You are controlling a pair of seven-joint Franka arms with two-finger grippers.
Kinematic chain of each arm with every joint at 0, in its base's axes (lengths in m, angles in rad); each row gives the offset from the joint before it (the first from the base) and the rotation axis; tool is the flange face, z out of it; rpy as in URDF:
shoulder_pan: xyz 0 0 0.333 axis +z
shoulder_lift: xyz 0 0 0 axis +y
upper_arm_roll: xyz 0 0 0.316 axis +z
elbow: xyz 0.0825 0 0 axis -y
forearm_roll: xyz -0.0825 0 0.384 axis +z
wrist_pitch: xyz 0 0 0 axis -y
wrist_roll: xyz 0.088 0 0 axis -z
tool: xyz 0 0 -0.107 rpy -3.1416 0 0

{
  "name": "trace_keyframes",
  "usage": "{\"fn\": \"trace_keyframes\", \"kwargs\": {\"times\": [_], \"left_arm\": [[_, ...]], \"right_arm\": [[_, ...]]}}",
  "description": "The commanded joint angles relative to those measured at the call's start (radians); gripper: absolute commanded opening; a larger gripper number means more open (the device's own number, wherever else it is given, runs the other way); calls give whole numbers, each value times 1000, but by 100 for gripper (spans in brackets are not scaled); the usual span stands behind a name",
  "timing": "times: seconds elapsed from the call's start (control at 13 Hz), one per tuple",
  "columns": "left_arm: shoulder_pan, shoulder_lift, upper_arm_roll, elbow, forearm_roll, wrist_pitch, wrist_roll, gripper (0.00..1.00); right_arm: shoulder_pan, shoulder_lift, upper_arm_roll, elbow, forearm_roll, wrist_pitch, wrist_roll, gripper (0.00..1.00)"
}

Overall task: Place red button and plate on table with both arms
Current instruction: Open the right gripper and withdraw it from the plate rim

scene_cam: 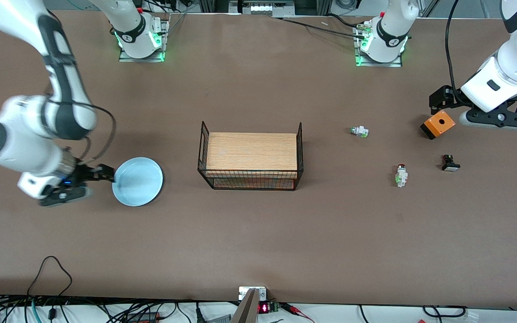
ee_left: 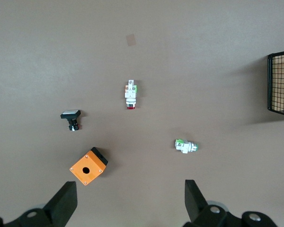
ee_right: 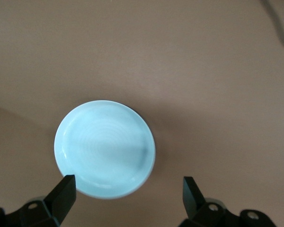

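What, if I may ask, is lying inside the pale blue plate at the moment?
Nothing shows in the plate; the right wrist view sees its whole bare inside. It rests flat on the table, so the patch beneath it is covered. The right gripper, jaws open, is well above the table.

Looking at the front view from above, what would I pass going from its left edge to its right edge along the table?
Pale blue round plate → wood-topped black wire rack → green-capped switch → red-capped push-button → orange box with a black hole → small black switch.

Table [scene_cam: 258, 242] (plate [scene_cam: 138, 181], rack [scene_cam: 251, 154], switches)
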Motion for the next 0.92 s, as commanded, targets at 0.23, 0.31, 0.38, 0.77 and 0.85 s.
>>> {"fn": "trace_keyframes", "kwargs": {"times": [0.23, 0.31, 0.38, 0.77, 0.85], "left_arm": [[-6, -12, 4, -1, -1, -9, -8, 100], [-7, -12, 4, -1, -1, -9, -8, 100], [-7, -12, 4, -1, -1, -9, -8, 100], [-6, -12, 4, -1, -1, -6, -5, 100], [-6, -12, 4, -1, -1, -6, -5, 100]], "right_arm": [[66, 5, 11, 428, -146, -515, 149, 100], [68, -15, 13, 430, -143, -534, 154, 100], [69, -35, 13, 428, -141, -571, 157, 100], [72, -107, 16, 427, -128, -591, 188, 100], [71, -116, 20, 425, -126, -593, 188, 100]]}}
